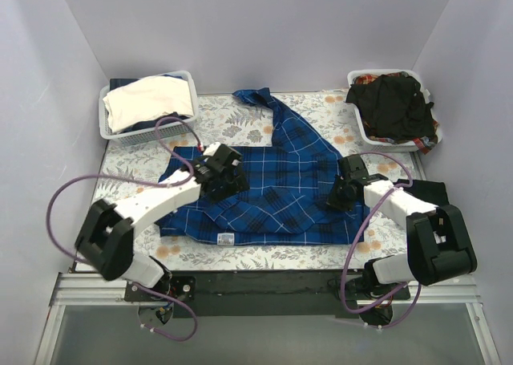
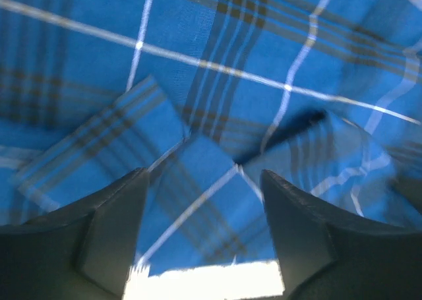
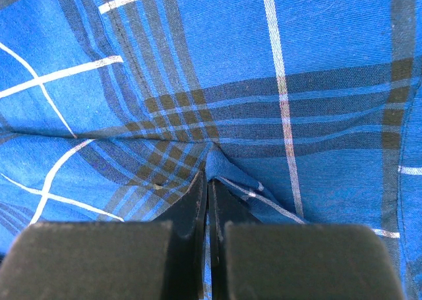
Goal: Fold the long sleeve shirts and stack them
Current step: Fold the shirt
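Note:
The royal-blue plaid shirt (image 1: 276, 184) lies spread on the floral table cover, one sleeve (image 1: 260, 100) stretched toward the back. Its white label (image 1: 227, 238) shows at the near hem. My left gripper (image 1: 227, 176) hangs over the shirt's left part; in the left wrist view (image 2: 204, 181) its jaws stand open with plaid cloth (image 2: 217, 82) below and nothing between them. My right gripper (image 1: 341, 190) is at the shirt's right edge; in the right wrist view (image 3: 209, 181) its jaws are shut on a pinched fold of plaid cloth (image 3: 221, 165). A black shirt (image 1: 394, 104) lies bunched in the right basket.
A white lattice basket (image 1: 147, 132) at the back left holds a cream cloth (image 1: 150, 100) on dark cloth. The right basket (image 1: 359, 124) stands at the back right. A dark cloth (image 1: 429, 192) lies by the right arm. Grey walls enclose the table.

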{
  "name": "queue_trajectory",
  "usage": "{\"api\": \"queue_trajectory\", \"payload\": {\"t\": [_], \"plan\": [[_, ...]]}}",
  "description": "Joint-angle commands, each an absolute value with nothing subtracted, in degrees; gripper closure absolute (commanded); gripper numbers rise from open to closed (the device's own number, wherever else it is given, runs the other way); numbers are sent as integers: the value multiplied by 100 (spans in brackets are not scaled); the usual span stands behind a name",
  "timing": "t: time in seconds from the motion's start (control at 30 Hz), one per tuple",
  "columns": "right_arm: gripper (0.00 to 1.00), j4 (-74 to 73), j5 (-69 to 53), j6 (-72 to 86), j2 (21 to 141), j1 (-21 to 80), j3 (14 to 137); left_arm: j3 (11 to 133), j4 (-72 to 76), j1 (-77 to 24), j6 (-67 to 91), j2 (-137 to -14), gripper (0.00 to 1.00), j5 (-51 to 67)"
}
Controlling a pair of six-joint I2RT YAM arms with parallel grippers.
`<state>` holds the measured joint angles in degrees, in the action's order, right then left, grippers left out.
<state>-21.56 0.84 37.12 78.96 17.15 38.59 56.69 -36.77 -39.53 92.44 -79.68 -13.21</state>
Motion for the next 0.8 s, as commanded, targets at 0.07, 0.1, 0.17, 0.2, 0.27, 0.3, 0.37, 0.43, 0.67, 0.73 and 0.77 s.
{"api": "queue_trajectory", "payload": {"t": [0.07,0.1,0.17,0.2,0.27,0.3,0.37,0.43,0.67,0.73,0.77], "plan": [[99,-2197,44,3630,7726,1705,3762,6372,-4139,-3911,9176,-8964,39,-1362],[99,-2189,35,3630,7717,1705,3762,6424,-4140,-3902,9158,-9026,41,-1388],[99,-2180,35,3630,7726,1705,3744,6477,-4183,-3894,9123,-9192,44,-1485],[99,-2162,35,3621,7726,1705,3735,6495,-4192,-3885,9114,-9263,49,-1485],[99,-2153,35,3612,7743,1705,3744,6565,-4236,-3885,9132,-9447,54,-1520],[99,-2153,35,3604,7769,1705,3744,6574,-4254,-3885,9141,-9474,57,-1538],[99,-2162,35,3586,7796,1705,3771,6548,-4271,-3885,9141,-9553,59,-1573],[99,-2162,35,3560,7787,1705,3797,6513,-4254,-3885,9132,-9641,58,-1617],[99,-2162,35,3516,7849,1705,3850,6390,-4052,-3885,9062,-9905,48,-1661],[99,-2162,35,3516,7866,1696,3850,6346,-3999,-3885,9027,-9984,48,-1670],[99,-2162,35,3507,7858,1705,3841,6346,-3973,-3885,9018,-10010,49,-1687]]}}
